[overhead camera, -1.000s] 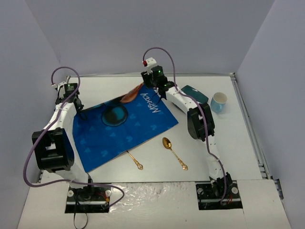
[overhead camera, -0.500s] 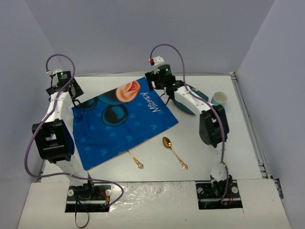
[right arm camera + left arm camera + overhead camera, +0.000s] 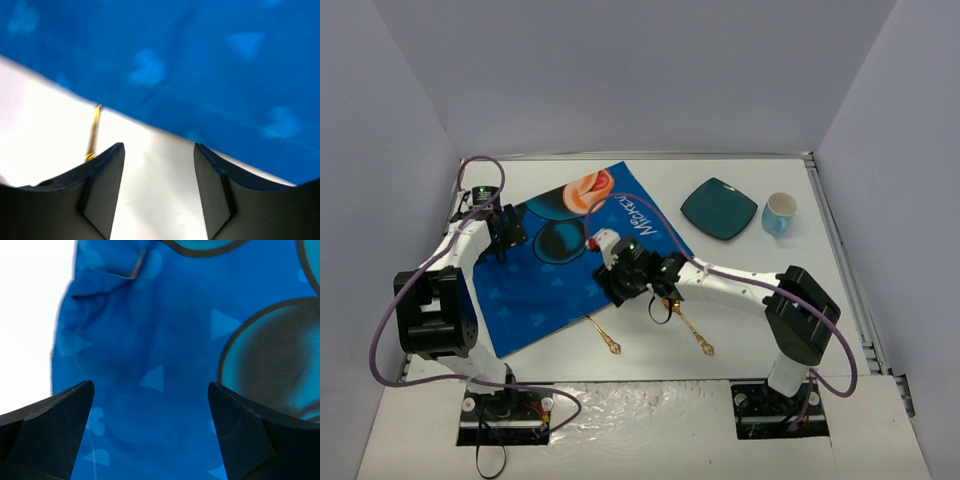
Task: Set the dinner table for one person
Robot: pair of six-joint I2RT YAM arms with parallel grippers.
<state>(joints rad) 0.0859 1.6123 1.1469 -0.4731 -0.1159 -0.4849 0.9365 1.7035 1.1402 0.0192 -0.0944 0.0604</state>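
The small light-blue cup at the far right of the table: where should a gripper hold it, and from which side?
Probably the rim of the small light-blue cup, one finger inside and one outside, coming from above. It stands upright with its mouth open upward, and the dark teal square plate lies close on its left, crowding a side approach.

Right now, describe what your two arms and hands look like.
The left arm and right arm are slim white tubes with bulky black joint blocks, each trailed by a looping purple cable. The left hand and right hand each have two dark, wedge-shaped fingers.
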